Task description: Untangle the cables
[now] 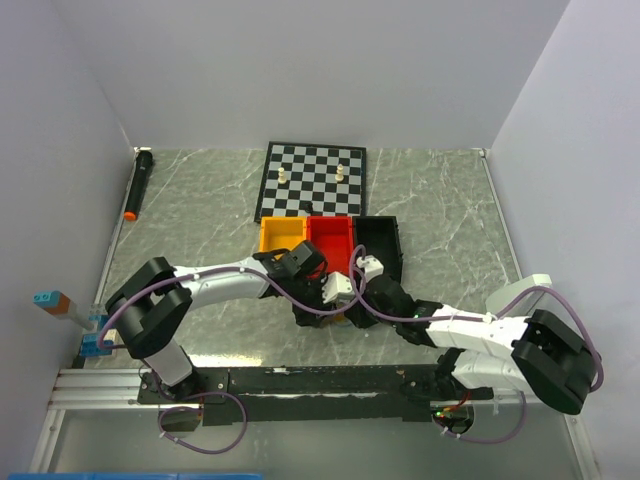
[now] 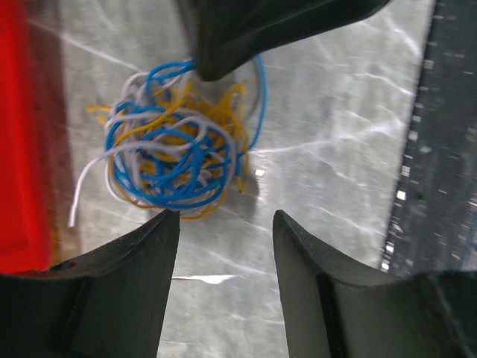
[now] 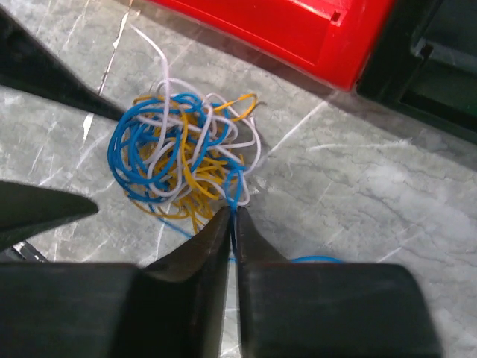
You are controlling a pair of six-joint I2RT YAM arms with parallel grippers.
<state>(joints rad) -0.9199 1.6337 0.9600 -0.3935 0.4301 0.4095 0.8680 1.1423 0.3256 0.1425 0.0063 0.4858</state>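
on the marble counter (image 3: 373, 201), just beside the red tray (image 3: 283, 26), the cables (image 3: 182, 156) lie in one tight ball. the left pincer (image 2: 223, 250) stands spread beside it, holding nothing. the right pincer (image 3: 232, 218) is pressed together on a blue strand (image 3: 240, 186) at the edge; better to pull it slowly outward while the left pins the ball.

One tangled ball of blue, orange-yellow, whitish cables (image 3: 179, 164), lying on tabletop (image 3: 358, 194)
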